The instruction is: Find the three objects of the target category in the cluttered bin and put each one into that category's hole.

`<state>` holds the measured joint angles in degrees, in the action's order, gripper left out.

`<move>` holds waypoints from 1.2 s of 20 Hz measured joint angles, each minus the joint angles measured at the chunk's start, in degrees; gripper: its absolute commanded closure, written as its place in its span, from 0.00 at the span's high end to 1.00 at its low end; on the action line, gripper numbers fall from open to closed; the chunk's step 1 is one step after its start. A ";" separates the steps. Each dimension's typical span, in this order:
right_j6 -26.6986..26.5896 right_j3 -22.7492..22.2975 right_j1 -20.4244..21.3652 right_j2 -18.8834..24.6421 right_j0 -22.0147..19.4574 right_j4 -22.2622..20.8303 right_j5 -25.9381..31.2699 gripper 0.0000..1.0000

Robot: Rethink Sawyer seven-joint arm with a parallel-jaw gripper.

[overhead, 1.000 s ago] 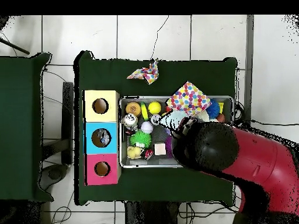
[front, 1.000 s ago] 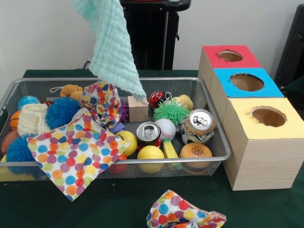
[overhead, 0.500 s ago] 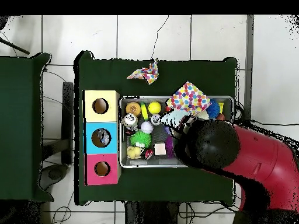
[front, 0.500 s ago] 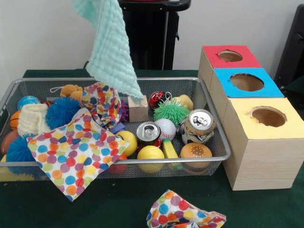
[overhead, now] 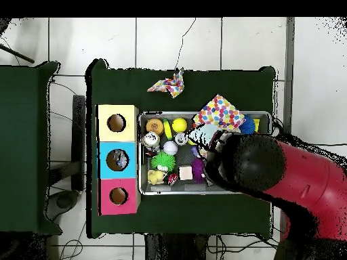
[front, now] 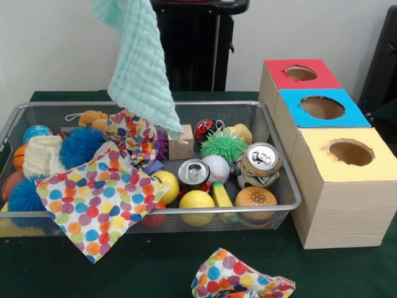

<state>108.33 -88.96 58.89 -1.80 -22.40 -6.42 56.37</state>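
The red and black arm [overhead: 271, 172] covers the right part of the wire bin [overhead: 150, 191] beside three holed boxes [overhead: 117, 160].

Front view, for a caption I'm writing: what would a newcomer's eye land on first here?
First, the mint green cloth hanging from above the picture's top edge over the wire bin, its lower tip above the wooden block. Next, the polka-dot cloth draped over the bin's front rim at the left. Then the three boxes to the right, topped red, blue and yellow, each with a round hole.
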 measured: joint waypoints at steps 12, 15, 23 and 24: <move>0.00 6.79 0.51 0.05 -0.69 0.34 13.56 0.00; 0.00 7.37 0.63 0.04 -1.27 0.35 13.83 0.00; 0.00 8.34 0.46 0.04 -1.91 0.34 13.83 0.00; 0.00 8.55 0.42 0.06 -1.91 0.34 13.83 0.00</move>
<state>108.33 -80.41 59.31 -1.74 -24.31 -6.08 70.19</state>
